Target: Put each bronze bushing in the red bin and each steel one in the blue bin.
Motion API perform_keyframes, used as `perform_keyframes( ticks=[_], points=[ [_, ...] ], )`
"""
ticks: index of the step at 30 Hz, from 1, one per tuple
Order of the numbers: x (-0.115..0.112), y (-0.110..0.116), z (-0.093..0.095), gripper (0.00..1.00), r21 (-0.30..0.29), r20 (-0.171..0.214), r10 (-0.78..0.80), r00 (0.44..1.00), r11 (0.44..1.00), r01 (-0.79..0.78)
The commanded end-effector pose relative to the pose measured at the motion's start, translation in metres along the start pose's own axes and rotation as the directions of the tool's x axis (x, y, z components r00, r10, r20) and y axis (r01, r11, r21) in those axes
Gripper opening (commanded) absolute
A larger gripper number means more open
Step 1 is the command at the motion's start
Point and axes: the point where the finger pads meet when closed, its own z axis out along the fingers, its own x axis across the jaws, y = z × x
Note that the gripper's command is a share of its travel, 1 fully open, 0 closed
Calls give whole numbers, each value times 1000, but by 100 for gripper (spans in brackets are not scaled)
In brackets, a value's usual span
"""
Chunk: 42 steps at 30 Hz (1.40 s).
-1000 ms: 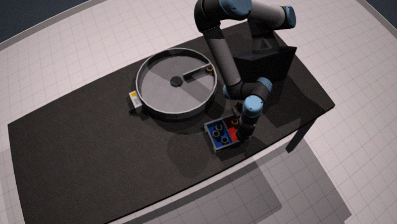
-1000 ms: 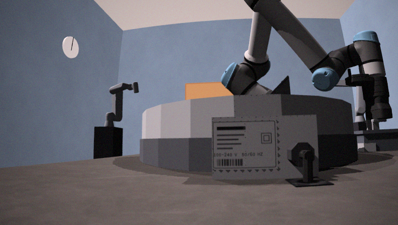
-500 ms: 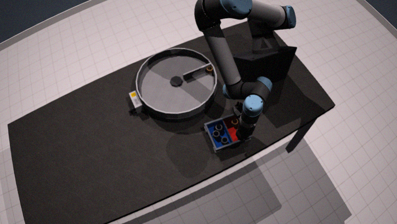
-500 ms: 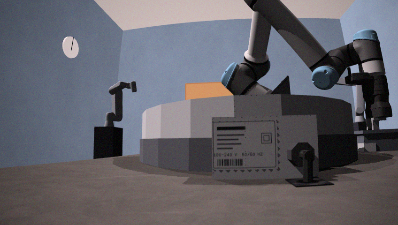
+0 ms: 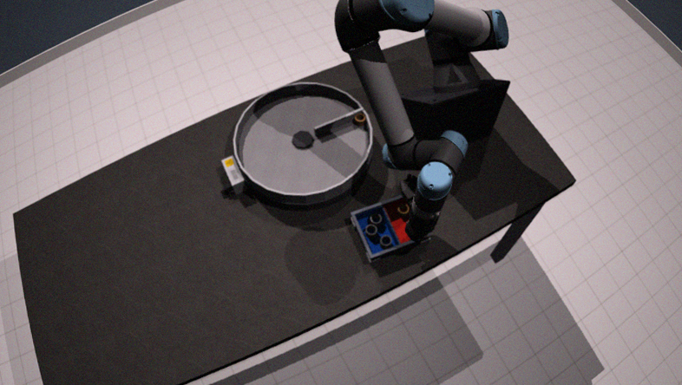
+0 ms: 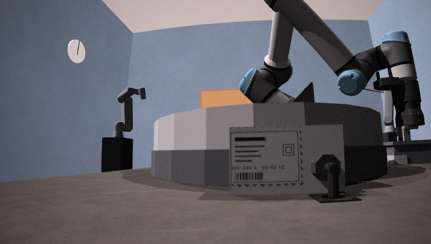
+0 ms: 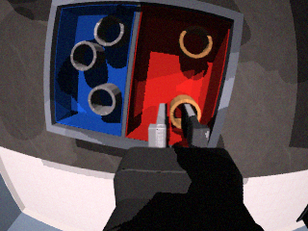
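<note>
Obs.: gripper (image 5: 419,228) (image 6: 402,137) (image 7: 174,114) is over the red bin (image 5: 399,228) (image 7: 164,72) of the grey-rimmed two-bin tray (image 5: 361,235) (image 6: 408,146) (image 7: 49,72). Fingers part-spread, pinching nothing; one tip appears over the bore of a bronze ring-shaped bushing (image 7: 171,112), the other outside its wall. A second bronze sleeve (image 5: 404,213) (image 7: 195,56) lies in the same bin; three steel bushings (image 5: 371,224) (image 7: 72,55) occupy the blue bin (image 5: 383,229) (image 7: 87,29). One bronze bushing (image 5: 360,123) remains on the round grey turntable (image 5: 305,191) (image 6: 190,129), beyond the tray, by the straight divider bar (image 5: 336,121).

Handling (judged): small but dense, rigid, not fragile; smooth metal may slip. Lift straight clear, then grasp the last one squarely across its outer wall, minding bar and rim.
</note>
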Motion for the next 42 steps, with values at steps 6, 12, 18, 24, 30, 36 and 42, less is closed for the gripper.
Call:
perform_keyframes(
  ticks=[6,12,18,24,30,36,42],
  points=[
    [0,0,-4,42,-1,1,0,1000,1000,0],
    [0,0,-5,42,-1,1,0,1000,1000,0],
    [0,0,-7,42,-1,1,0,1000,1000,0],
    [0,0,-7,42,-1,1,0,1000,1000,0],
    [0,0,-9,42,-1,1,0,1000,1000,0],
    [0,0,-11,42,-1,1,0,1000,1000,0],
    [0,0,-13,42,-1,1,0,1000,1000,0]
  ],
)
